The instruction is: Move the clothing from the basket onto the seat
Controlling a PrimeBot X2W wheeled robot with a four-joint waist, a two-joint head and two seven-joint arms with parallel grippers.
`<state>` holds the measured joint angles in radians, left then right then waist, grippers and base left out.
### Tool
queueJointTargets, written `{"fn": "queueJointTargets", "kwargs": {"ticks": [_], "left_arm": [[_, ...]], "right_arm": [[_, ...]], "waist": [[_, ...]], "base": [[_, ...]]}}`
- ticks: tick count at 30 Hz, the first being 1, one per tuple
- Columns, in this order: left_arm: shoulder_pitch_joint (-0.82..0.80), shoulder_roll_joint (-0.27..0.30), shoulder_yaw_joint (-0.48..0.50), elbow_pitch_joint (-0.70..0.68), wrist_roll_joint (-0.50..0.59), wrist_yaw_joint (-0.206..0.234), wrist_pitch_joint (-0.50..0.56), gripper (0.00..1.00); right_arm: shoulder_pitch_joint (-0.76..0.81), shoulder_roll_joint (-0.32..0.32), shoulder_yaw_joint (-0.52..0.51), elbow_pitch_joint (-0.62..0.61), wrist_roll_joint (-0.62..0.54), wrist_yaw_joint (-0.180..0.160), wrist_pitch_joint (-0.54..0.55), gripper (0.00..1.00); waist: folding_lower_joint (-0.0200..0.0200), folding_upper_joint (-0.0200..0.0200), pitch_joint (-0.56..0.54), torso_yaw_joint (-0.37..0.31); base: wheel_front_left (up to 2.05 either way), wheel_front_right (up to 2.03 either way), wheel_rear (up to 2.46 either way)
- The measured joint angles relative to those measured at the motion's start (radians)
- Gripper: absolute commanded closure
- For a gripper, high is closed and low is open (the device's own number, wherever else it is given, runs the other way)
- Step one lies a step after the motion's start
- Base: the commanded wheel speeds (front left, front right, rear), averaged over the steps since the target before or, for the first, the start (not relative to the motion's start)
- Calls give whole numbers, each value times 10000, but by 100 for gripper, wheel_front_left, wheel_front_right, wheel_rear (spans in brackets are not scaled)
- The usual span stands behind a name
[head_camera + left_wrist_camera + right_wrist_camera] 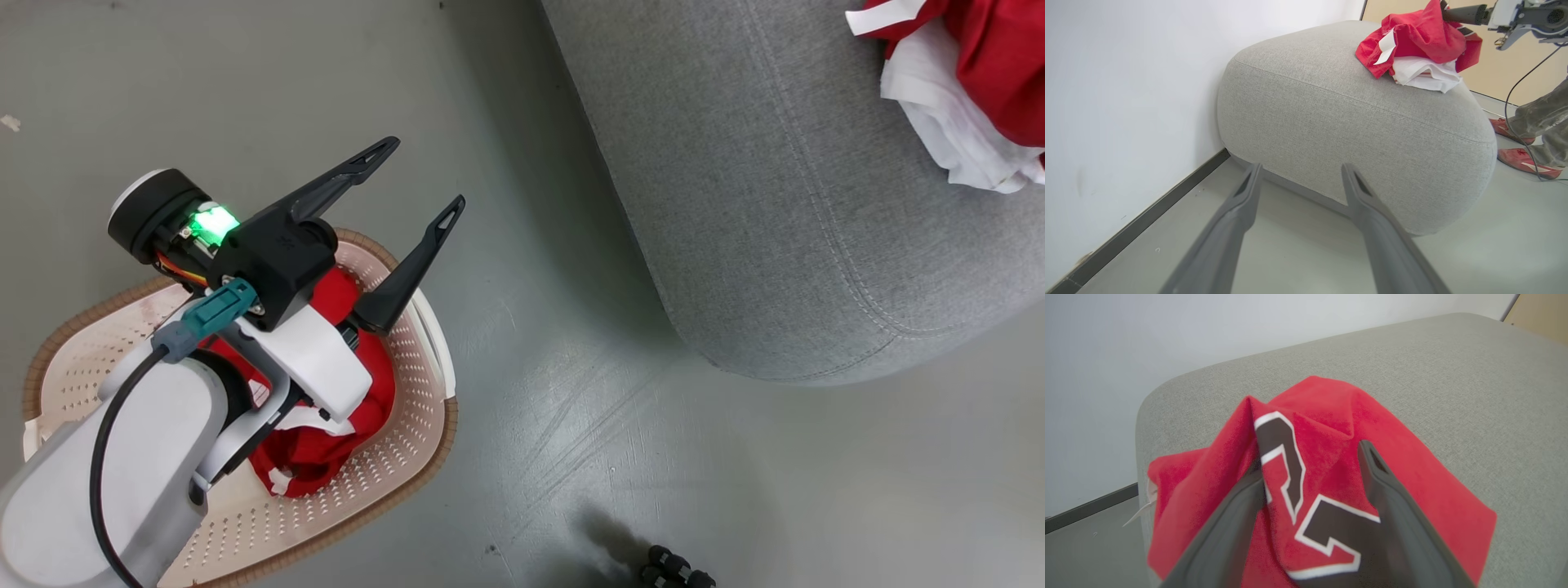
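The cream perforated basket (412, 384) stands on the floor at lower left with red clothing (326, 449) bunched inside. My left gripper (429, 170) hovers above it, open, holding nothing; in its own view the left gripper (1301, 167) points at the side of the grey seat (1351, 122). More red and white clothing (988, 65) lies on the seat (775, 204). My right gripper (1310, 455) is open over that pile. A raised fold of the red lettered garment (1331, 416) stands between its spread fingers. From the left wrist, the right gripper (1447, 14) reaches into the pile (1412, 36).
A white wall (1126, 81) with a dark baseboard runs behind the seat. A person's legs in red shoes (1527, 157) stand on the floor beyond the seat's far end, with a thin black cable hanging there. A small dark object (673, 567) lies on the grey floor.
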<state>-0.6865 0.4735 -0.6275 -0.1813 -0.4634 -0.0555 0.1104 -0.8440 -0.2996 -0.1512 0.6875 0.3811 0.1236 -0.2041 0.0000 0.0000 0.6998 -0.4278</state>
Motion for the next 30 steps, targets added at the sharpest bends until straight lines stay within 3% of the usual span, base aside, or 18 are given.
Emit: {"fn": "queueJointTargets", "kwargs": {"ticks": [8,14,30], "left_arm": [[123,0,21,117,-29,2,-249,0],[231,-42,167,288,-44,92,-612,0],[1034,-301,846,575,-341,706,-1708,0]], "right_arm": [[704,466,58,-711,-326,0,-2,0],[897,1099,736,-1860,-408,0,-27,0],[1355,1220,2412,-3544,-932,0,295,0]], "waist": [[0,0,-315,-71],[0,0,-654,-48],[0,0,-1551,581]], "base": [[0,0,0],[0,0,0],[0,0,0]]}}
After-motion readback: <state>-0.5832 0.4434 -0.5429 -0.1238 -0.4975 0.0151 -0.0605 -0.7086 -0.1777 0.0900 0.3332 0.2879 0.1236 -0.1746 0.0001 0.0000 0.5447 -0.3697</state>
